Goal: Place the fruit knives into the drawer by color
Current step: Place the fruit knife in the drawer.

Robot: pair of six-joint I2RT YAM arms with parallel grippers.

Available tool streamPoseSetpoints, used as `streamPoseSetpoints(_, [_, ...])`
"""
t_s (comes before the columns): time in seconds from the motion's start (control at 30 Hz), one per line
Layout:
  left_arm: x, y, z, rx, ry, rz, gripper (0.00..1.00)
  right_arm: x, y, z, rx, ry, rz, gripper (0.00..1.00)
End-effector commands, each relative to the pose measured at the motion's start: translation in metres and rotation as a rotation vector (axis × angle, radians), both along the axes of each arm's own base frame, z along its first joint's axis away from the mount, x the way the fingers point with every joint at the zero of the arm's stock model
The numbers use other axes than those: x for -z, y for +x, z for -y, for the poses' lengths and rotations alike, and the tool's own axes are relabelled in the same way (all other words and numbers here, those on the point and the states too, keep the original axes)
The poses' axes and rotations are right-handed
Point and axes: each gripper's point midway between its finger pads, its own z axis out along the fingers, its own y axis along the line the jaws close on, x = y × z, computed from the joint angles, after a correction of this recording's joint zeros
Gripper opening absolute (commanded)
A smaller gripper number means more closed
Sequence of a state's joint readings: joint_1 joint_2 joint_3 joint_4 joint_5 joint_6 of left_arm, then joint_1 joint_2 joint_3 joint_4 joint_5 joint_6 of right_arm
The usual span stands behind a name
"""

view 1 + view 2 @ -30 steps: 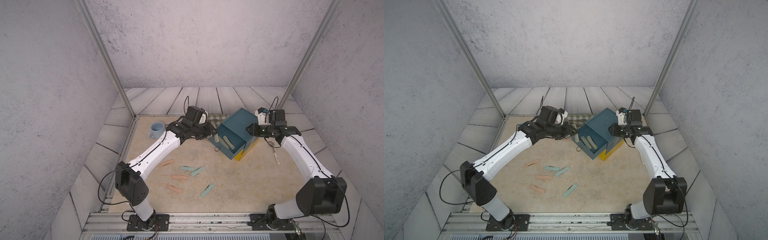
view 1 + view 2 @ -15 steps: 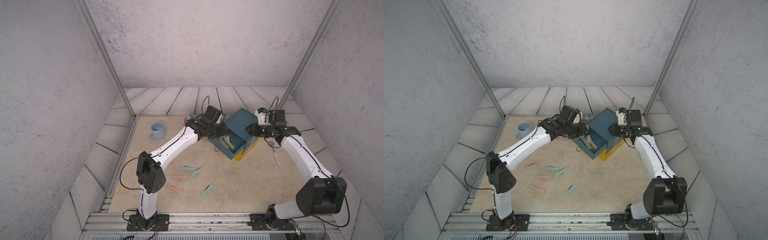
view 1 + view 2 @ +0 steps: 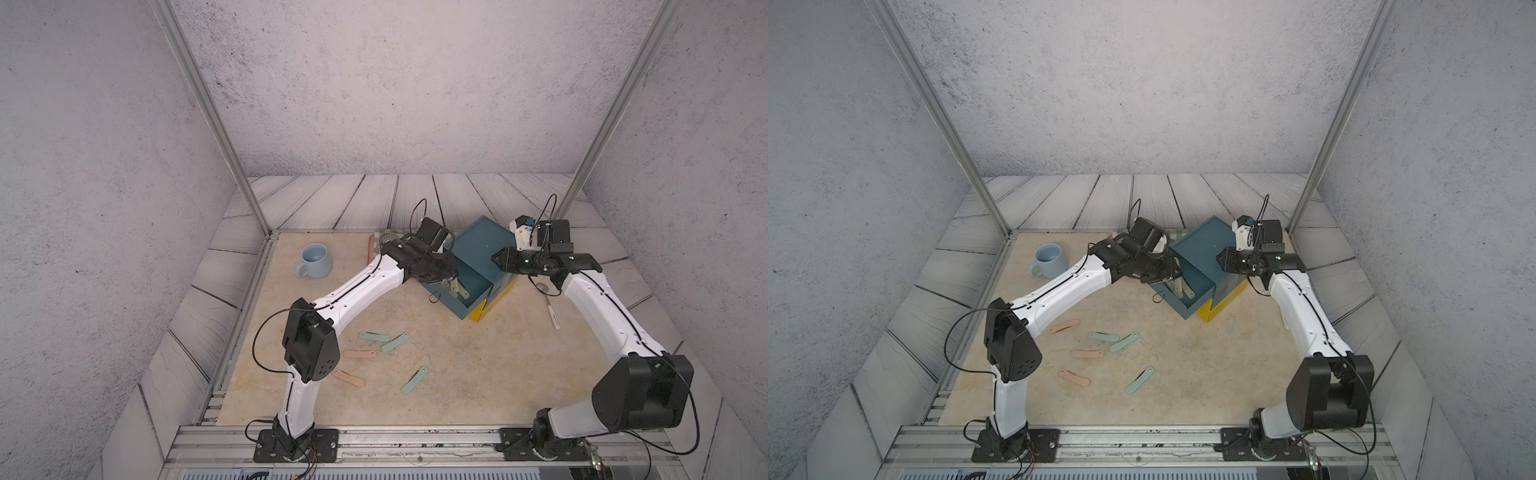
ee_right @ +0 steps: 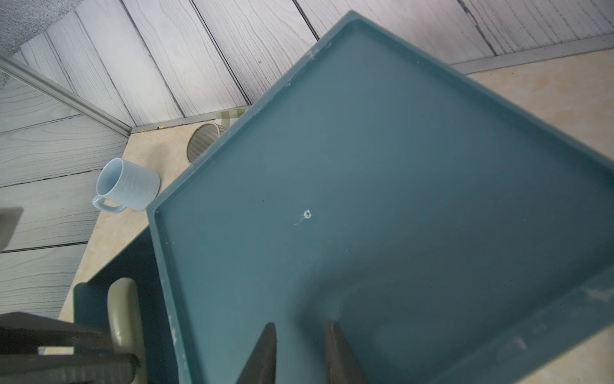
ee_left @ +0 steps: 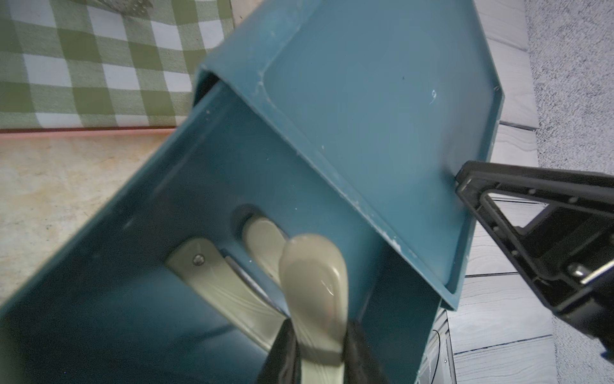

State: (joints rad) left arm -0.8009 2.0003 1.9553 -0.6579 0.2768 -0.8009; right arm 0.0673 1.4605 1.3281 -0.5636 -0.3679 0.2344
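Left fingers (image 5: 280, 355) clamp one olive knife (image 5: 312, 276) above the open drawer (image 5: 199, 179) of the chest (image 3: 478, 249); two olive knives (image 5: 216, 282) lie inside. Judged light, stiff, slick: hold near mid-body. Right fingers (image 4: 262, 359), narrowly apart and empty, hover over the chest top.

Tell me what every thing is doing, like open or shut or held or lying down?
top drawer: pulled open
left fingers: shut on an olive knife
two olive knives: lying in the top drawer
right fingers: open, empty, above the drawer chest
three pink knives: lying loose on the table
three teal knives: lying on the table
blue mug: upright
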Motion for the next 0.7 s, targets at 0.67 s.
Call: streamPoseSetpoints(0.67, [-0.0034,0.0032,0.0095,0.032,0.005,0.011,0.33,0.0837,-0.0506,0.0098,0.028,-0.056,-0.364,0.28])
